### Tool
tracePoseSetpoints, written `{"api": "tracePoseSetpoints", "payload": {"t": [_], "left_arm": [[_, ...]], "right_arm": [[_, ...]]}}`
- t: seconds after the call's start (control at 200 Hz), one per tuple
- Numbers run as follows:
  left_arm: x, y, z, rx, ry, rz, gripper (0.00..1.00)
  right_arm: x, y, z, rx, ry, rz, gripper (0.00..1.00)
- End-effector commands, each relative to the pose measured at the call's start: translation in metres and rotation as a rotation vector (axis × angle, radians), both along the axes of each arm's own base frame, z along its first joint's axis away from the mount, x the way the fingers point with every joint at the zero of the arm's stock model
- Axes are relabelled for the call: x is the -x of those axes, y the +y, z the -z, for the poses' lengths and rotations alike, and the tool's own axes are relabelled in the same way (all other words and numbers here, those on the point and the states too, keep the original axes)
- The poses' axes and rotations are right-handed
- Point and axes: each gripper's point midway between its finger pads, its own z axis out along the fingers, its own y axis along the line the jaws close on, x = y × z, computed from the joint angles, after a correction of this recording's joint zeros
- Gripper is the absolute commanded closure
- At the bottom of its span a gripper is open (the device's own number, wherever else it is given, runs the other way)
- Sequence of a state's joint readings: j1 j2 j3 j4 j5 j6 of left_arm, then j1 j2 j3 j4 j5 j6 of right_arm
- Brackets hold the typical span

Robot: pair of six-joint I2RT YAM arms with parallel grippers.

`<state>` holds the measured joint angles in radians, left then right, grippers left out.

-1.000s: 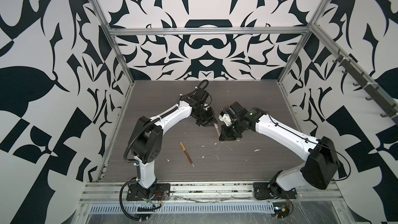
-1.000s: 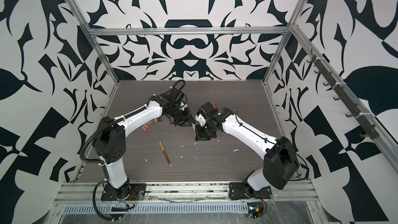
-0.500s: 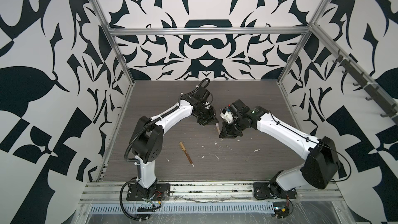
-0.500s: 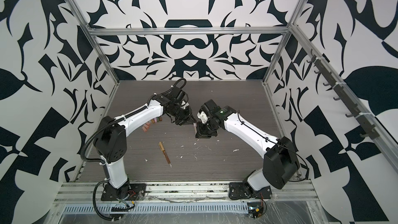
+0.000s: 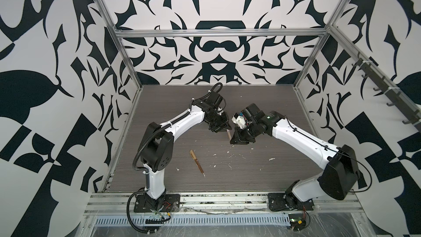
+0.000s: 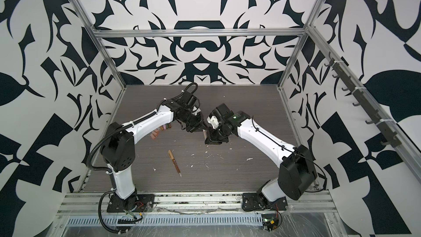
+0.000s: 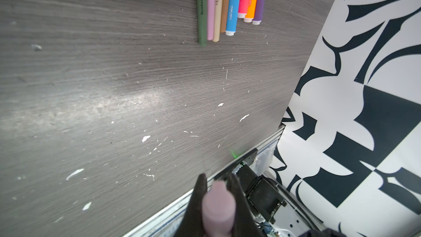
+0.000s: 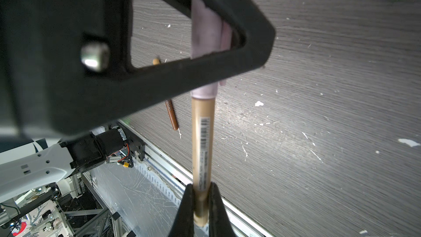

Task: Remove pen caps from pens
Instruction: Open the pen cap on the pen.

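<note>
Pale pink plastic pen cap (image 8: pixel 206 30) sits on the slim tan marker barrel (image 8: pixel 202 142); the left gripper (image 7: pixel 216 180) pinches the cap, the right gripper (image 8: pixel 201 189) clamps the barrel.

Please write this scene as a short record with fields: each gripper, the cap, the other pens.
left gripper: shut on the pale pink cap
right gripper: shut on the tan pen
cap state: still on the tan pen's end
brown pen: lying alone on the table
row of pens: side by side, flat
</note>
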<state>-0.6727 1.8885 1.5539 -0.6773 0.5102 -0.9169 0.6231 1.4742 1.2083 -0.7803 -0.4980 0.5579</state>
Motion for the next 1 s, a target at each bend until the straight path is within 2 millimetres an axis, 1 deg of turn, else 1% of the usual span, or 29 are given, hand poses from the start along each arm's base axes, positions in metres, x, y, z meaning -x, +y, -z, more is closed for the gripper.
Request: {"api": "tracePoseSetpoints", "payload": {"t": [0.0, 0.16, 0.18, 0.215, 0.245, 0.3, 0.385, 0.495, 0.815, 0.855, 0.9, 0.92, 0.945, 0.995], "left_arm": [[0.002, -0.001, 0.001, -0.011, 0.017, 0.010, 0.99], [0.003, -0.001, 0.001, -0.016, 0.023, 0.010, 1.00], [0.003, -0.001, 0.001, -0.016, 0.022, 0.009, 1.00], [0.003, 0.000, 0.001, -0.017, 0.023, 0.008, 1.00], [0.002, -0.001, 0.000, -0.015, 0.021, 0.004, 1.00], [0.002, -0.001, -0.001, -0.016, 0.021, -0.001, 1.00], [0.000, -0.002, -0.005, -0.008, 0.016, -0.004, 1.00], [-0.002, -0.005, -0.008, -0.001, 0.015, -0.006, 1.00], [-0.001, -0.007, -0.011, 0.012, 0.022, -0.010, 1.00], [-0.001, -0.007, -0.012, 0.014, 0.021, -0.010, 1.00], [-0.002, -0.008, -0.012, 0.014, 0.020, -0.012, 1.00], [-0.001, -0.008, -0.012, 0.014, 0.021, -0.011, 1.00], [-0.002, -0.008, -0.012, 0.015, 0.019, -0.012, 1.00], [-0.002, -0.008, -0.012, 0.016, 0.019, -0.013, 1.00]], "right_arm": [[-0.007, 0.003, -0.015, -0.027, -0.043, 0.003, 1.00], [-0.008, -0.003, -0.014, 0.009, -0.062, 0.005, 1.00], [-0.009, -0.004, -0.015, 0.013, -0.068, 0.007, 0.95], [-0.010, -0.007, -0.016, 0.025, -0.079, 0.014, 0.79], [-0.012, -0.009, -0.018, 0.033, -0.096, 0.023, 0.71], [-0.017, -0.010, -0.022, 0.028, -0.125, 0.052, 0.66], [-0.022, -0.009, -0.024, 0.011, -0.137, 0.089, 0.65], [-0.026, -0.009, -0.019, 0.020, -0.128, 0.121, 0.67], [-0.033, 0.003, -0.011, -0.033, -0.091, 0.159, 0.70], [-0.033, 0.004, -0.010, -0.033, -0.087, 0.160, 0.74], [-0.033, 0.004, -0.010, -0.034, -0.089, 0.160, 0.82], [-0.033, 0.004, -0.010, -0.034, -0.087, 0.161, 0.89], [-0.033, 0.003, -0.009, -0.032, -0.086, 0.162, 0.94], [-0.031, 0.003, -0.007, -0.032, -0.080, 0.164, 1.00]]}}
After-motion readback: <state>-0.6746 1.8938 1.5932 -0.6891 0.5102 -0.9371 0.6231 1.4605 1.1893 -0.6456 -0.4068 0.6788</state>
